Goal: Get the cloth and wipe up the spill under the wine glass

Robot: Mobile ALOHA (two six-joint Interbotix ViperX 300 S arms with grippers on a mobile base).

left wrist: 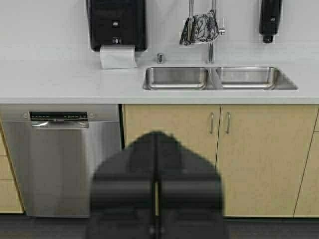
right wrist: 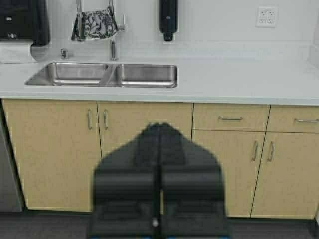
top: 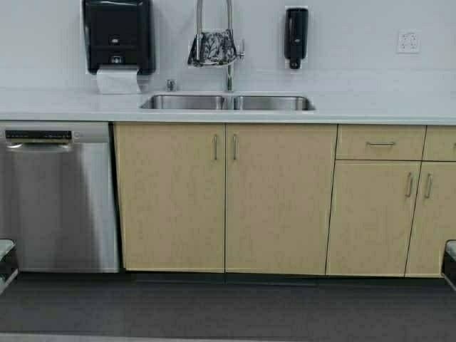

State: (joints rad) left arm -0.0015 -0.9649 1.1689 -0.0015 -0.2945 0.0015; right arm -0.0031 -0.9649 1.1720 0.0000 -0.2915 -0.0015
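Cloth (top: pixel 212 48) draped over faucet (top: pixel 229 43) — far beyond both pressed-together end effectors (left wrist: pixel 155 186) (right wrist: pixel 160 181).

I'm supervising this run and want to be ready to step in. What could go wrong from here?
The cloth hangs draped over the faucet above the sink, so pulling it may snag the faucet or drop it into a basin. No wine glass or spill shows in any view, so the robot may have to search. Both hands, left and right, are shut and far from the counter.
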